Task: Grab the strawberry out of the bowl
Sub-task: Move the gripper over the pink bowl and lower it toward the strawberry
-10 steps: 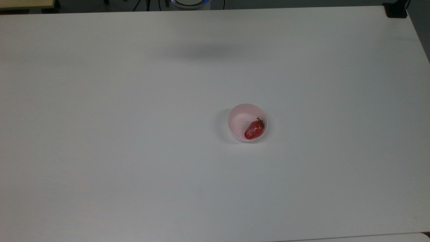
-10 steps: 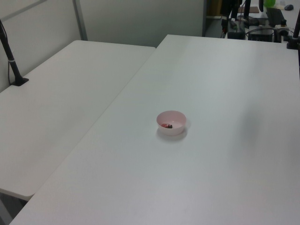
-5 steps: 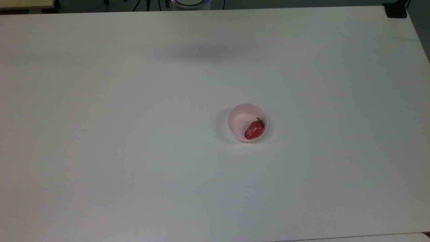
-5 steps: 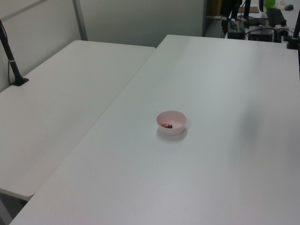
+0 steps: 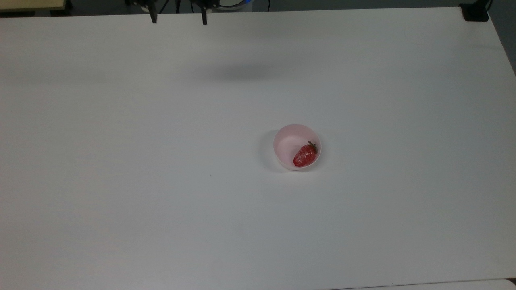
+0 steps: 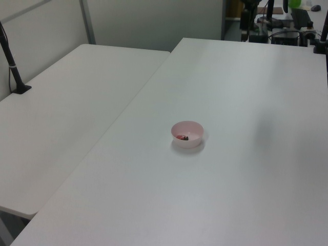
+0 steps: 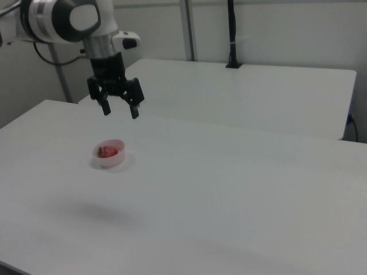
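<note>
Near the top view's top edge, my gripper [image 5: 178, 18] hangs high over the table [image 5: 121, 161] with its fingers [image 5: 153, 17] spread wide and nothing between them. The right view shows the same: gripper [image 7: 119, 109] pointing straight down, jaws apart, well above the surface.

The strawberry [image 5: 304, 155] lies in the bowl [image 5: 287, 137], pushed against the wall on the top view's lower right, with its green cap toward the upper right. In the right view I see it as a red patch [image 7: 108, 152] inside the bowl [image 7: 117, 160]. In the left view the bowl [image 6: 195, 139] stands alone mid-table, and only a dark red speck of the fruit [image 6: 182, 137] shows over the rim.

My worries from here, as I judge them:

- The fruit sits off-centre, hard against the wall. If I come down over the bowl's middle, I expect to close on air or clip only the tip.
- With the jaws this wide, one finger could land on the rim or outside it, tipping or shoving the light bowl.
- The strawberry lies slanted. Closing along its length instead of across it would likely squirt the glossy thing out.
- Gripping fruit and wall together would lift the bowl too.
</note>
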